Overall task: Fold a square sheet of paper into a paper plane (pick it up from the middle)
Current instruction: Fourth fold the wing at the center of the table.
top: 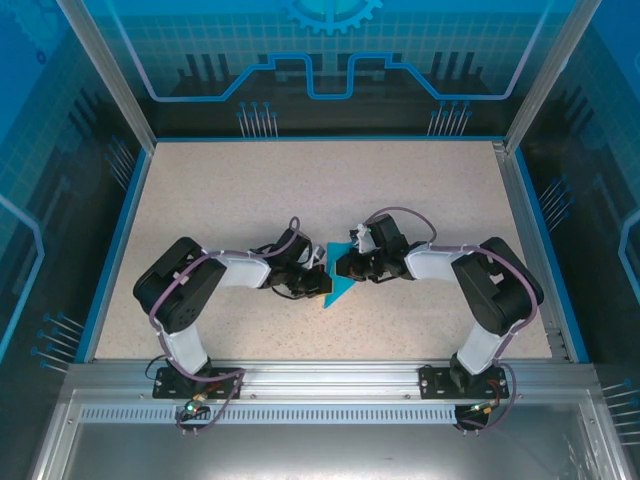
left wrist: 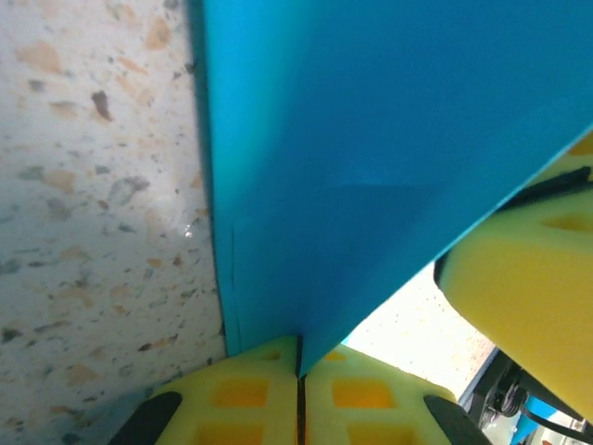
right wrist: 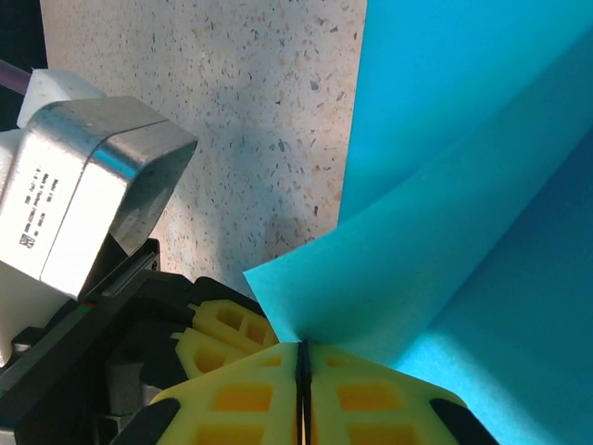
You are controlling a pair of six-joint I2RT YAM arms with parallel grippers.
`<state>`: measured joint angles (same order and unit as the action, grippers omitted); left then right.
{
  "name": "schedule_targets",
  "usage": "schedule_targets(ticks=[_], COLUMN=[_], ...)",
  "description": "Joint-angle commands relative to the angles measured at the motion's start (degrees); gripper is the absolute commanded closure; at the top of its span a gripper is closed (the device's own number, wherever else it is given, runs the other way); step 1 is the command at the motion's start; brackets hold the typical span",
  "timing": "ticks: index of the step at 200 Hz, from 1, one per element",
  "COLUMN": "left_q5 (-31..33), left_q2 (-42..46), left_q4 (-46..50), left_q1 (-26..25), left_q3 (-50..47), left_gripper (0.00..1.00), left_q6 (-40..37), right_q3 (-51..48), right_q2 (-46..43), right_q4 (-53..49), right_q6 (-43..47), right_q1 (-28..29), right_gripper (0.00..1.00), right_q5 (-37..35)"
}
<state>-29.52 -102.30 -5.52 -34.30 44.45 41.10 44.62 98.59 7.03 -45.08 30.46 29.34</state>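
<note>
The cyan-blue square sheet of paper (top: 338,283) is held up between the two arms at the table's middle, folded into layers with a pointed lower end. My left gripper (top: 319,284) is shut on the paper (left wrist: 371,139), its yellow fingertips (left wrist: 269,389) pinching a lower corner at the left gripper (left wrist: 301,360). My right gripper (top: 342,266) is shut on it too. In the right wrist view the right gripper (right wrist: 301,348) clamps a corner of the top layer of paper (right wrist: 463,185). The two grippers are almost touching.
The speckled beige table (top: 250,200) is bordered by a blue rim and aluminium posts. The right gripper's yellow finger (left wrist: 528,278) sits close at the right of the left wrist view. The left gripper's fingers (right wrist: 222,338) and its silver camera housing (right wrist: 93,185) crowd the right wrist view.
</note>
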Motion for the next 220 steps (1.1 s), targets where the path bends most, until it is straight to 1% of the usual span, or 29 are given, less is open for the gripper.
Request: schedule_targets(ticks=[1, 36, 67, 107, 150, 166, 196, 220], left_q5=[-1.4, -1.91, -0.91, 0.31, 0.96, 0.95, 1.22, -0.35], left_q2=[-1.91, -1.5, -0.72, 1.89, 3.16, 3.1, 3.21, 2.46], left_q4=[0.72, 1.46, 2.76, 2.47, 2.91, 3.4, 2.87, 3.86], left_q1=[0.73, 1.7, 1.76, 1.7, 1.74, 1.71, 1.77, 2.04], left_q3=[-0.73, -0.76, -0.64, -2.83, -3.7, -3.19, -3.16, -2.01], left_gripper=[0.91, 0.9, 0.84, 0.81, 0.86, 0.9, 0.98, 1.0], left_q6=[1.33, 1.37, 0.56, 0.67, 0.47, 0.12, 1.75, 2.79], right_q3=[1.26, 1.83, 2.22, 2.23, 2.93, 2.92, 2.64, 2.98], right_q2=[0.77, 2.13, 3.71, 3.88, 4.65, 4.8, 4.13, 4.6], right_q4=[1.12, 1.17, 1.02, 1.08, 0.79, 0.98, 1.13, 2.09], right_q6=[-0.79, -0.31, -0.51, -0.8, -0.4, -0.45, -0.41, -0.51], right_q1=[0.04, -0.12, -0.36, -0.39, -0.4, -0.4, -0.4, -0.32], right_gripper=[0.89, 0.88, 0.88, 0.88, 0.88, 0.88, 0.87, 0.86], right_q5=[0.28, 0.62, -0.26, -0.63, -0.24, 0.01, 0.09, 2.04])
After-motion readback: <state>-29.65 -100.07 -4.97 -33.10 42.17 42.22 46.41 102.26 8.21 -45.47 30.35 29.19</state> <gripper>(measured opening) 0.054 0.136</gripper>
